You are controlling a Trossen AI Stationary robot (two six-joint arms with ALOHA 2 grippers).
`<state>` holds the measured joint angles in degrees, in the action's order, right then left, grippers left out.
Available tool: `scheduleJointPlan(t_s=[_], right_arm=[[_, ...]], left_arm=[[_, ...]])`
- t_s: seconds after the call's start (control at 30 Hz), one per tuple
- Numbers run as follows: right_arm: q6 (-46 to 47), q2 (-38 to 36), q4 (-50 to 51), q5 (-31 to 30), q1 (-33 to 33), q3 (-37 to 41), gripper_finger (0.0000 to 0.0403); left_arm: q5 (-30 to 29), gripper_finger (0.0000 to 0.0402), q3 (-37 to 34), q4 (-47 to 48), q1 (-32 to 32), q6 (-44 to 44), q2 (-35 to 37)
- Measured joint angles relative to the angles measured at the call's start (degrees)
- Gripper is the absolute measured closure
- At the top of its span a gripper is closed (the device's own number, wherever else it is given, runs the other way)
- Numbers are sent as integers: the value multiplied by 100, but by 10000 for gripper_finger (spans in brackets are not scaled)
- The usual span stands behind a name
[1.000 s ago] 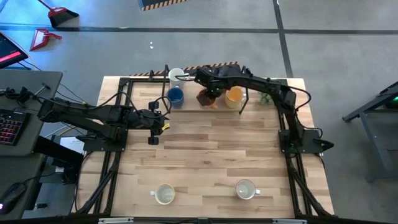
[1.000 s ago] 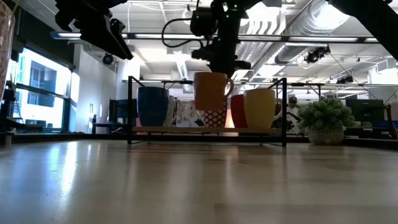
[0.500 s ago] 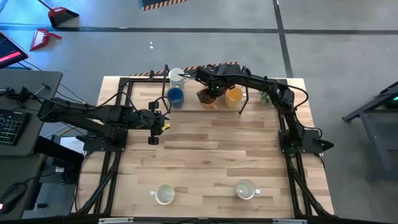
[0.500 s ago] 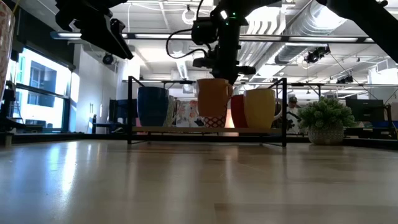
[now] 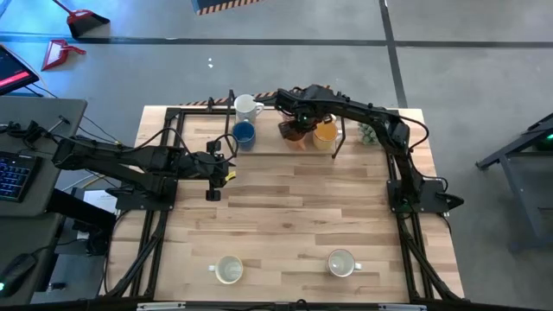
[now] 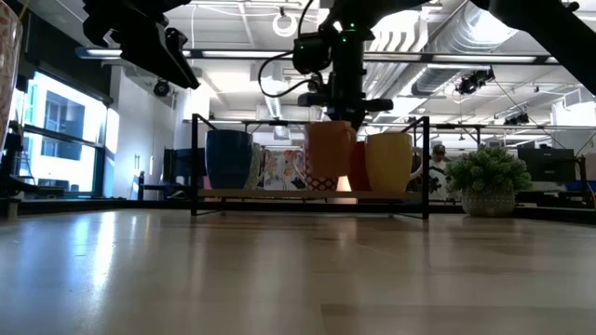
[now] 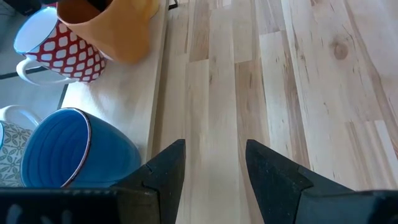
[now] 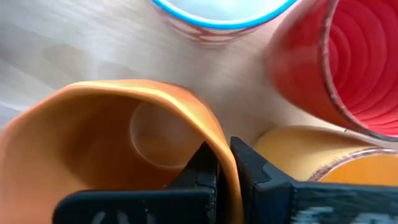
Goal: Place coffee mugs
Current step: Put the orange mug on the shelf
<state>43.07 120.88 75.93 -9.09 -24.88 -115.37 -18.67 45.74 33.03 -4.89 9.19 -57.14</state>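
My right gripper [image 5: 299,115] is shut on a darker orange mug [image 5: 294,131] over the low wooden shelf [image 7: 118,93] at the table's far side. On the shelf stand a blue mug [image 5: 244,132], a yellow-orange mug [image 5: 325,131], a red mug [image 8: 336,62] and a red-and-white patterned mug [image 7: 59,46]. A white mug [image 5: 246,106] stands behind them. Two white mugs [image 5: 229,269] [image 5: 341,263] stand near the table's front edge. My left gripper [image 7: 214,165] hangs open over the table's left middle, holding nothing. My right gripper pinches the orange mug's wall at the rim [image 8: 222,152], one finger [image 8: 202,168] inside the mug and the other [image 8: 252,163] outside. The fingers come from above, pointing down. The mug [image 6: 328,149] hangs below them, mouth up, slightly tilted, low over the shelf between its neighbours.
A black metal frame [image 6: 426,167] stands over the shelf. A small green potted plant [image 6: 489,181] is at the far right corner. Bare wooden tabletop [image 5: 302,207] lies between the shelf and the two white mugs.
My right gripper has carried the orange mug toward the table's far edge and a little right, and has sunk, so the mug now hangs lower among the mugs on the shelf. Its wrist has rolled, turning the mug about.
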Motion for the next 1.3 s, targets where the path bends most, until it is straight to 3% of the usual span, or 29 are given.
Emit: scheduleJointPlan(t_s=[1.3], right_arm=[[-403, 372, -156, -172, 79, -15, 403]], left_arm=[[2, 243, 0, 86, 0, 2, -2]])
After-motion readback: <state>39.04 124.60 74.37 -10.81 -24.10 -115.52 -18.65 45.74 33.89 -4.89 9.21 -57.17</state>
